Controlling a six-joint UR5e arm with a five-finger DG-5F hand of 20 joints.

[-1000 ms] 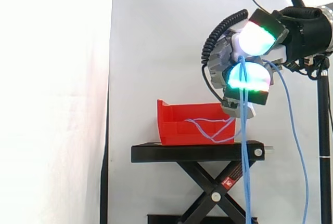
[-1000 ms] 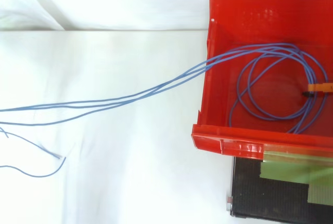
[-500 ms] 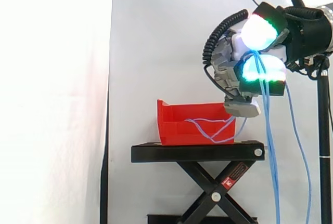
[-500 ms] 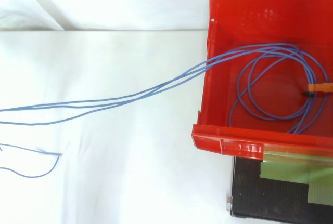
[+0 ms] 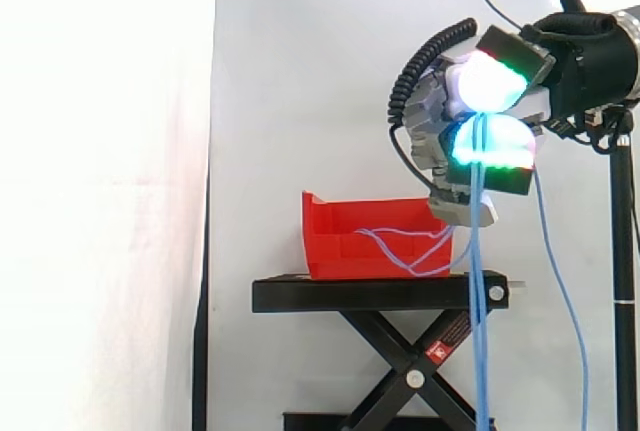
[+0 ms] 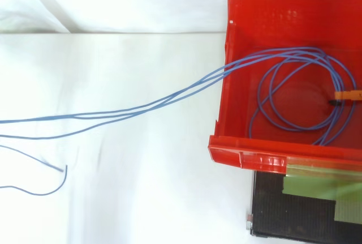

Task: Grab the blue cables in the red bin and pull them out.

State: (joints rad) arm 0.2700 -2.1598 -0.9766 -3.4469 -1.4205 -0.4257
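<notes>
In the side view my hand (image 5: 487, 111) hangs above and to the right of the red bin (image 5: 340, 251), its glowing pads pinched on several thin blue cables (image 5: 478, 281) that drop straight down from it. More blue cable (image 6: 300, 94) lies coiled inside the red bin (image 6: 237, 148) in the top view, tied by an orange clip (image 6: 346, 95). From that coil several strands (image 6: 141, 107) run out over the bin's left wall and off to the left edge.
The bin stands on a black scissor-lift stand (image 5: 380, 296). A loose cable end (image 6: 48, 184) curls at the lower left of the top view. A dark tripod pole (image 5: 625, 251) stands at the right edge, with a white curtain behind.
The hand swung right and back, ending a little right of its first place; the hanging cables swayed with it. In the top view the loose cable end shifted and curled; the coil stayed.
</notes>
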